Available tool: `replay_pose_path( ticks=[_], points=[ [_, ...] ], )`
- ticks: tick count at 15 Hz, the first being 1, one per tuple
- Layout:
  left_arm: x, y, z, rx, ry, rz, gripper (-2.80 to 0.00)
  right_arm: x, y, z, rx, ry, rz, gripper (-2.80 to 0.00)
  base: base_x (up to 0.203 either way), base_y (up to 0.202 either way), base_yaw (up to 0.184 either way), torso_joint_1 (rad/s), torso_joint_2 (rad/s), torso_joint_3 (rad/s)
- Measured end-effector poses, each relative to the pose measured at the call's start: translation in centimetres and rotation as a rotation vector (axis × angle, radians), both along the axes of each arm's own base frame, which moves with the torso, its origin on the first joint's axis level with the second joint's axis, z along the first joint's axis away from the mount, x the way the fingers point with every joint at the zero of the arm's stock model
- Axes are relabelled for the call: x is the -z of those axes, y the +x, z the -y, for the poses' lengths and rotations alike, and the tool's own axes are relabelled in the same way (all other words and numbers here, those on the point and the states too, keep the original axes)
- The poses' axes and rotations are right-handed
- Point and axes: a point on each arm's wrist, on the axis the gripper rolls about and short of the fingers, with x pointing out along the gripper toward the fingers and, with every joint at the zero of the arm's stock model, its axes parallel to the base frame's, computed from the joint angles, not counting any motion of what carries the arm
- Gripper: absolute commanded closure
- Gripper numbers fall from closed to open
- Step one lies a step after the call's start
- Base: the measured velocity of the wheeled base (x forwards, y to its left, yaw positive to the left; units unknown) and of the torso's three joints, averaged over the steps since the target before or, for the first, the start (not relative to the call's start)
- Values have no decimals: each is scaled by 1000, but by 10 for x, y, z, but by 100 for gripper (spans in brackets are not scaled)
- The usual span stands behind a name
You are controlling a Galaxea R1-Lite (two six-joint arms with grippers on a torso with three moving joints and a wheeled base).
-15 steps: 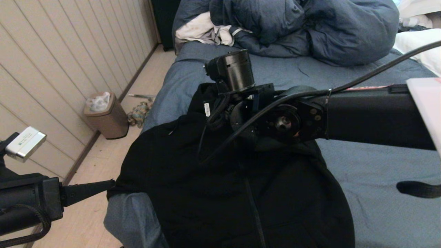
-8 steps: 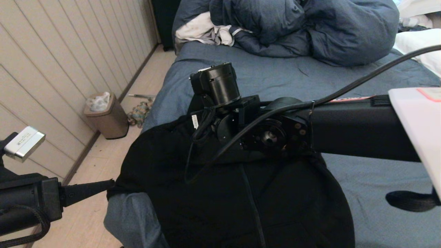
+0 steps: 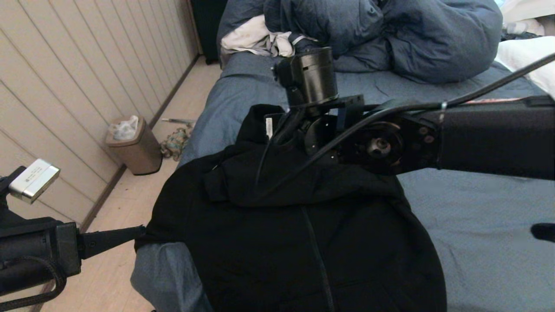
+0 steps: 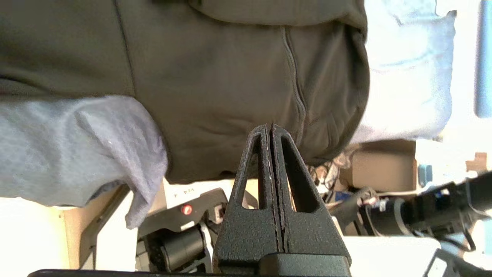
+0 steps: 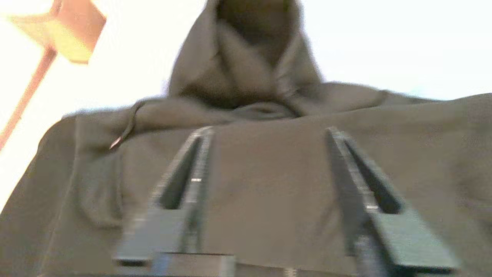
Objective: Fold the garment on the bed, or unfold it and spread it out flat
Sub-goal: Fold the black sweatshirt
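The black hooded garment (image 3: 303,242) lies zipper-up on the bed (image 3: 477,208), its lower left edge hanging over the bed's near corner. The hood (image 5: 250,61) is bunched at the far end. My right arm (image 3: 477,143) reaches across from the right, and its wrist hides the fingers in the head view. The right gripper (image 5: 269,130) hovers open over the garment's chest, below the hood, with nothing between its fingers. My left gripper (image 3: 141,232) is shut and empty at the lower left, its tips (image 4: 271,129) by the garment's edge at the bed corner.
A puffy dark blue duvet (image 3: 390,34) and a white-grey cloth (image 3: 256,39) are piled at the far end of the bed. A tan waste bin (image 3: 132,145) stands on the floor by the panelled wall, left of the bed.
The right gripper dipped toward the garment, opened and let go of the fabric, then rose and moved toward the far end. The upper garment has settled flatter. The left arm stayed still.
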Motion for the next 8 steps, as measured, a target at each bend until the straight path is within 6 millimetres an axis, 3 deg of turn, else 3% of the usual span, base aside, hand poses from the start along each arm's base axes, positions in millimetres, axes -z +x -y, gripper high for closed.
replay_pose_path(
  ticks=[4,8],
  points=[
    [-9,21,-15,-125,4,-11,0,-21,7,78,102,52,-6,0,0,0,0,0,0,0],
    [-26,86,-53,-295,6,-192,0,-15,1,160,250,106,-104,0,0,0,0,0,0,0]
  ],
)
